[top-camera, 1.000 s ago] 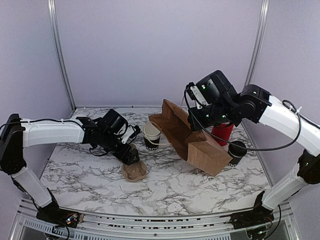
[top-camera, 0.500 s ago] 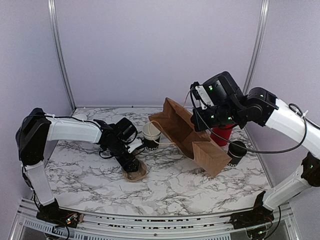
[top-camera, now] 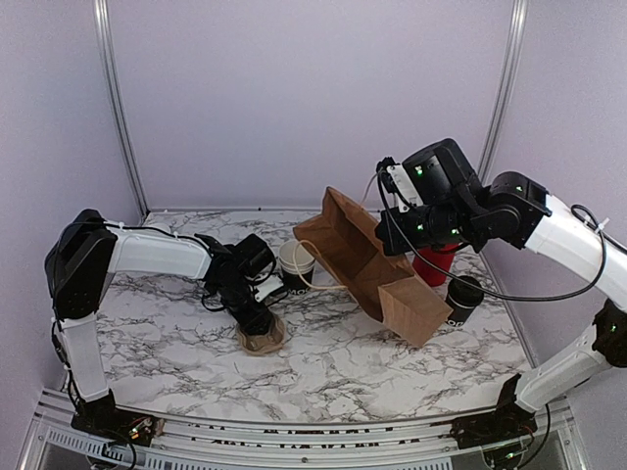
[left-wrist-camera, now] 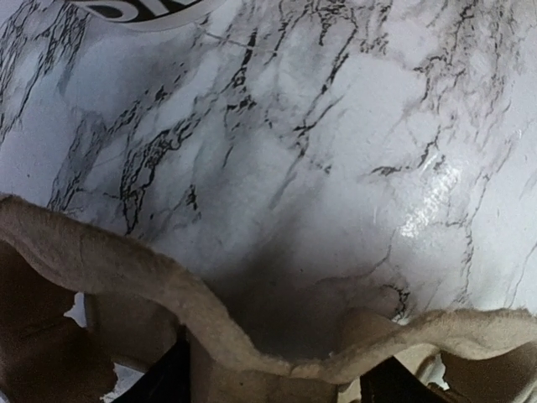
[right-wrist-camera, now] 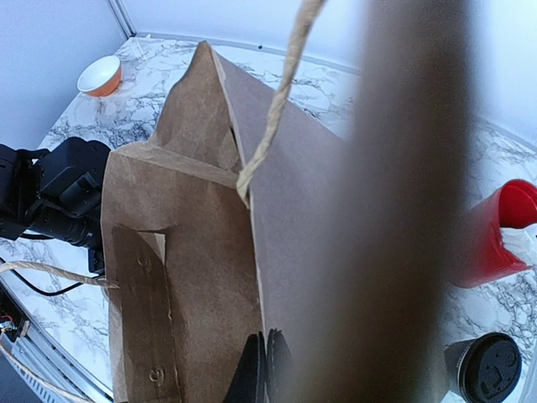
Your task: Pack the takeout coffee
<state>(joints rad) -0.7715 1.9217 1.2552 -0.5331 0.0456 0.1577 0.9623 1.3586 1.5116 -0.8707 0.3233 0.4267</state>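
The takeout coffee (top-camera: 463,298), a black cup under a black lid (right-wrist-camera: 489,366), stands at the right, just beside the lower corner of the brown paper bag (top-camera: 377,266). My right gripper (top-camera: 394,238) is shut on the bag's upper wall and holds it tilted, with its mouth facing left. In the right wrist view the fingers (right-wrist-camera: 267,369) pinch the bag's edge (right-wrist-camera: 210,252). My left gripper (top-camera: 257,320) is down on a brown pulp cup carrier (top-camera: 263,339). Its jaws (left-wrist-camera: 277,379) stand open astride a ridge of the carrier (left-wrist-camera: 252,357).
A lidless black cup (top-camera: 296,264) stands between the carrier and the bag's mouth. A red cylinder (top-camera: 434,260) is behind the bag. An orange bowl (right-wrist-camera: 99,74) sits in the far left corner. The bag's cord handle (top-camera: 318,284) hangs by the lidless cup.
My left gripper has come down onto the pulp carrier and its jaws have narrowed around the ridge. My right arm has shifted the bag slightly right and up.
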